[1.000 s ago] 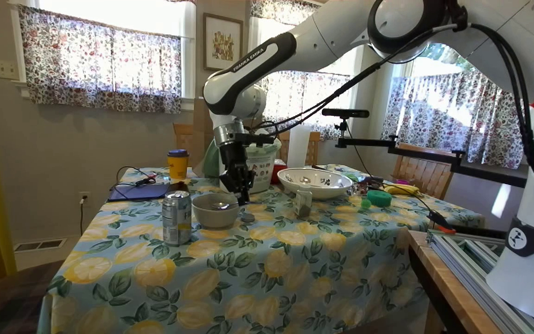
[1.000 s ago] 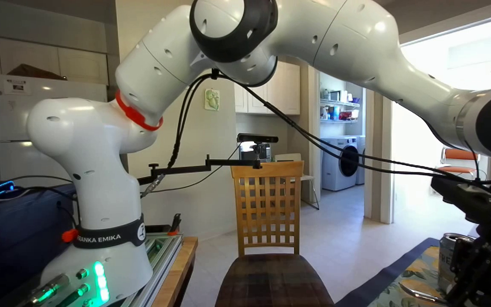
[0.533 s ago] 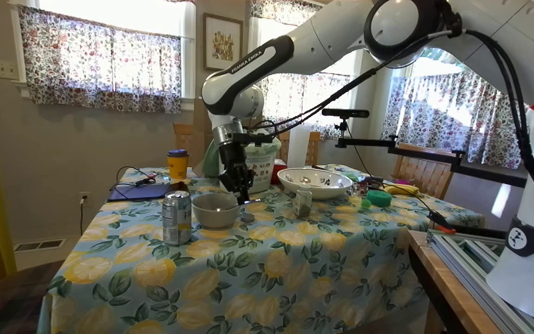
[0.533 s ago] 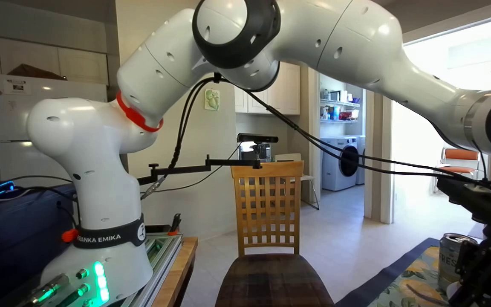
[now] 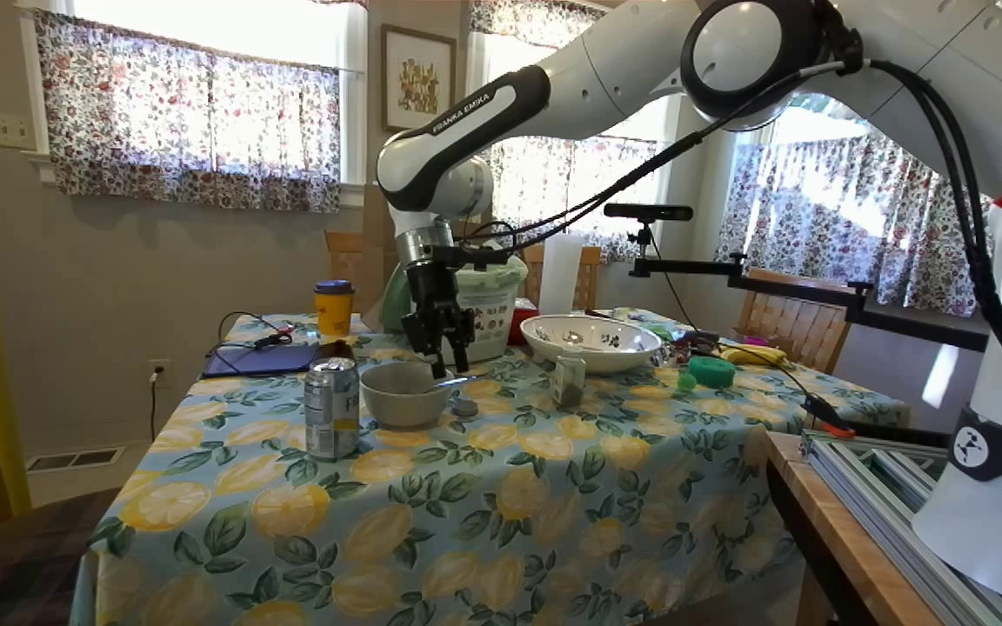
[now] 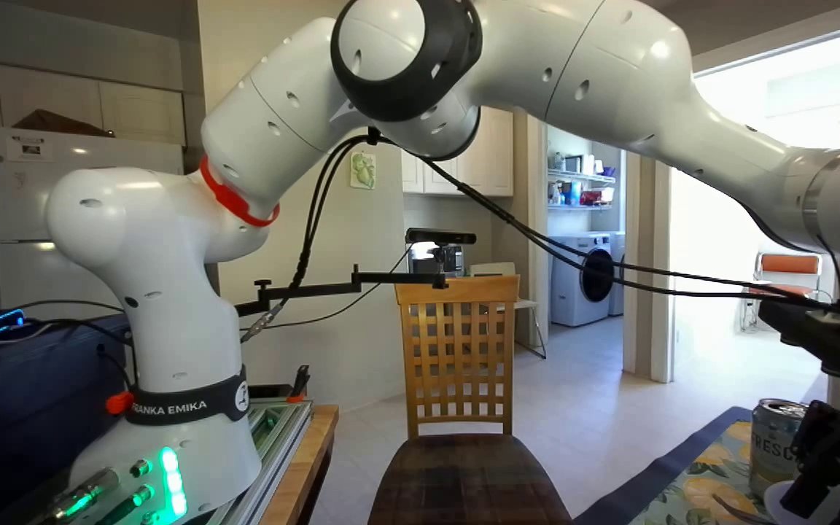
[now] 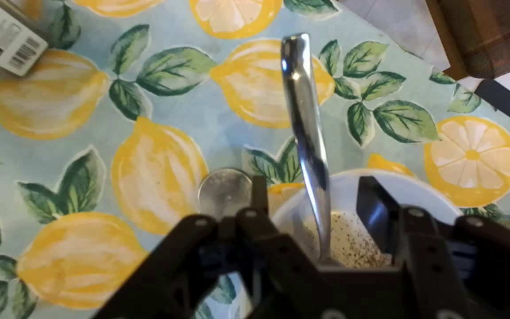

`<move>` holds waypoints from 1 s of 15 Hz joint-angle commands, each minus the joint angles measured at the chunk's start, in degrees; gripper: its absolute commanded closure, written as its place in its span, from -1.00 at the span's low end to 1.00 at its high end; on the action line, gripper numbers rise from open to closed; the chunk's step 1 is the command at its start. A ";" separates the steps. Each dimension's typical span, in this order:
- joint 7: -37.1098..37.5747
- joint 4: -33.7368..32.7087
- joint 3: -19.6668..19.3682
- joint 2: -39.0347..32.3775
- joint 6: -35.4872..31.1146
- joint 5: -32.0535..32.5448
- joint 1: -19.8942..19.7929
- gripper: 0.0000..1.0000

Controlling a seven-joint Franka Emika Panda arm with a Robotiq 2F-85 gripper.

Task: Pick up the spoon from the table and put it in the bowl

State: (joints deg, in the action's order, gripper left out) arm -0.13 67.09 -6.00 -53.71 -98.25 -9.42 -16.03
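The silvery metal spoon (image 7: 303, 110) leans in the small grey bowl (image 5: 405, 409). Its lower end is inside the bowl and its handle (image 5: 459, 381) sticks out past the rim. In the wrist view, the bowl (image 7: 396, 190) has dark specks on its bottom, and the spoon's head is hidden behind my gripper. My gripper (image 7: 314, 184) is open above the bowl's rim, its fingers on either side of the spoon handle with gaps. It also shows in an exterior view (image 5: 450, 369). In an exterior view, the spoon (image 6: 737, 509) and bowl (image 6: 774, 499) show only in part.
A drink can (image 5: 331, 409) stands close beside the bowl. A small round lid (image 5: 464, 408) and a clear shaker (image 5: 569, 380) are on the robot's side of it. A large white bowl (image 5: 592, 343), a tub (image 5: 488, 313) and an orange cup (image 5: 334, 309) stand farther back.
The spoon was held over the bowl; its head has dropped inside and its handle now lies out over the rim. My gripper has opened, let go, and risen slightly.
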 commanded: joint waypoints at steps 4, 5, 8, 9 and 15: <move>-2.06 1.84 1.46 5.69 -4.78 -3.59 -2.73 -1.00; -4.87 2.61 2.54 7.40 -5.00 -5.02 -3.74 -1.00; -9.73 4.60 4.79 11.92 -5.26 -10.68 -6.14 -1.00; -11.55 5.27 5.55 13.24 -5.06 -12.51 -6.94 -1.00; -14.08 4.43 5.05 15.45 -4.00 -15.76 -7.23 -1.00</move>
State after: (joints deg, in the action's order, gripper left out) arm -14.14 71.97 -0.49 -38.02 -102.59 -24.95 -23.51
